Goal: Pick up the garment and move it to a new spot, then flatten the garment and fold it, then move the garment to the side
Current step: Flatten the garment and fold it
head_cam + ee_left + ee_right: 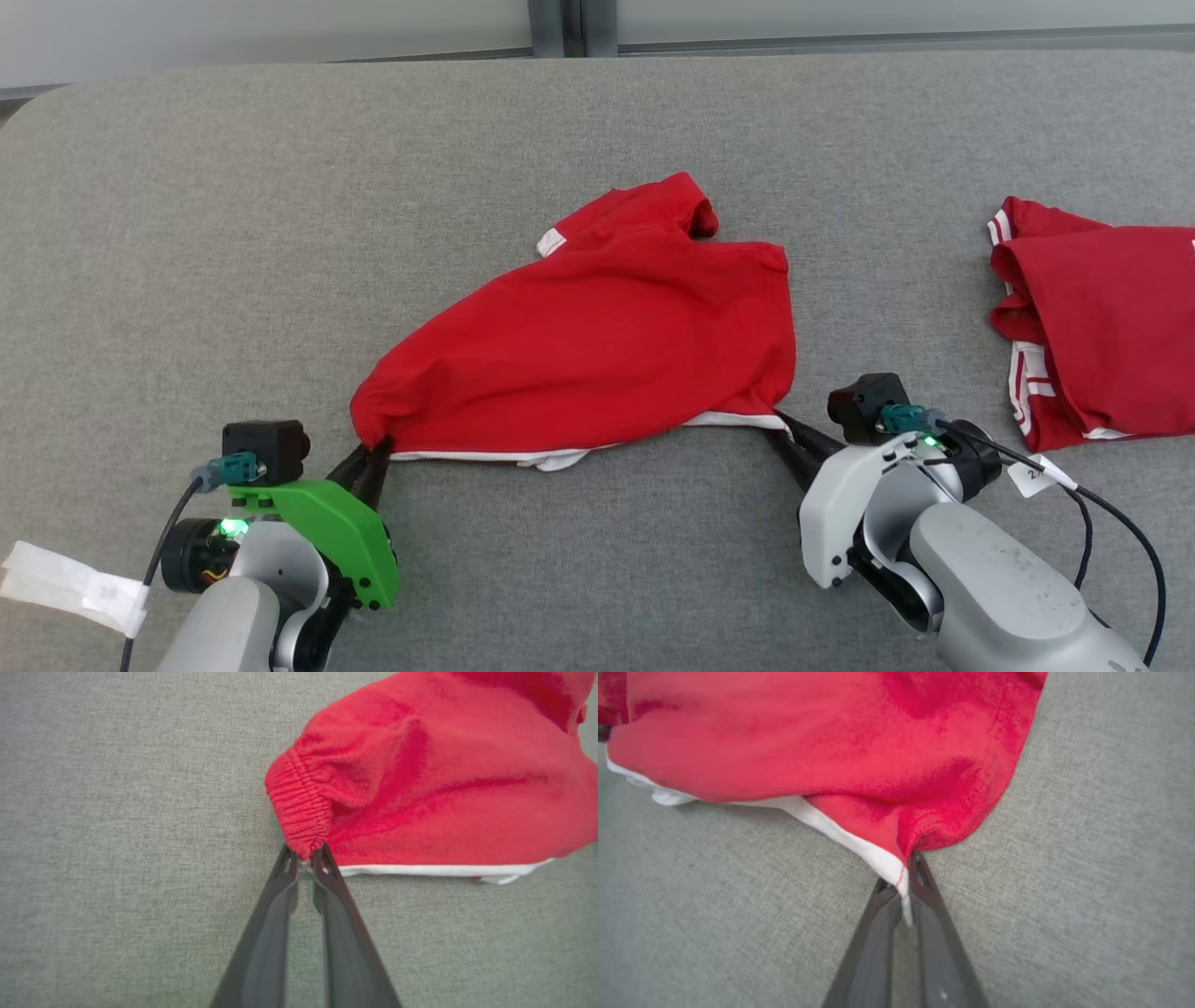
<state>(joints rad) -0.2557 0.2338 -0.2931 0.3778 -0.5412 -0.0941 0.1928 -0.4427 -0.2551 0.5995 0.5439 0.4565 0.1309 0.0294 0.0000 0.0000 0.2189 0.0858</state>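
Left pincer (306, 857), right pincer (902, 881) (seemingly low) pinch garment (607, 345) corners.

left hand (377, 449): lower left, tips pinched together | right hand (780, 422): lower right, tips pinched together

before us, a grey fabric-covered surface (233, 233) carries a crumpled red garment (607, 355) with white trim near its middle and, well apart at our right, a second red garment (1111, 317) with white stripes, bunched at the frame's edge.
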